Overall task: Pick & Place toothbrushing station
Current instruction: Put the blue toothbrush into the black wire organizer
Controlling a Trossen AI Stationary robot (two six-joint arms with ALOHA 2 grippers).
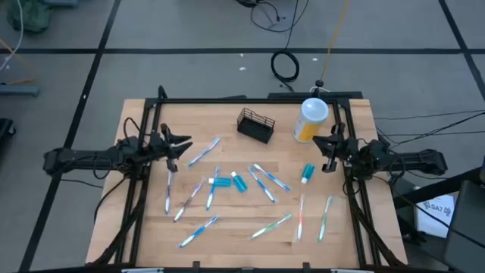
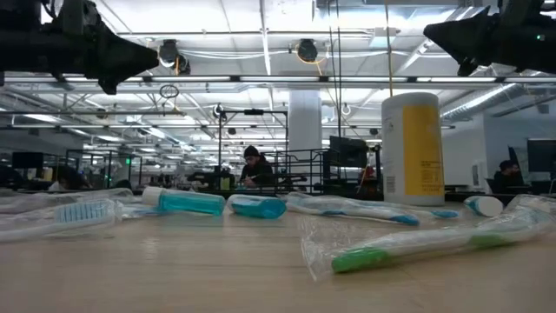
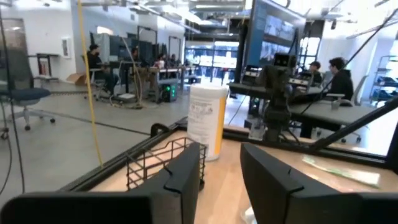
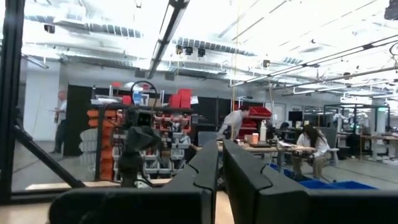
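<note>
Left tool (image 1: 184,145) hovers above the left edge of the tabletop (image 1: 227,227), fingers spread with a clear gap between them (seen from its own wrist camera), nothing held. The toothbrushing station (image 1: 256,125), a small black wire caddy, stands ahead of this tool and off to one side, well apart from it, toward the far edge of the tabletop; it appears empty from above. Just beyond the caddy from the left tool stands the yellow bottle (image 1: 311,120) with a white lid, upright, near the caddy but not touching.

Right tool (image 1: 324,145) hangs above the right edge of the tabletop, fingers pressed together, holding nothing. The yellow bottle sits just beside this tool's tip; the caddy lies farther ahead, past the bottle.

Between the two tools and toward the near edge, wrapped toothbrushes (image 1: 203,152) and small teal toothpaste tubes (image 1: 220,182) lie scattered flat on the wood, none in the caddy. One teal tube (image 1: 307,174) lies near the right tool.

People are seated at desks in the room behind (low view) (image 2: 254,169).
</note>
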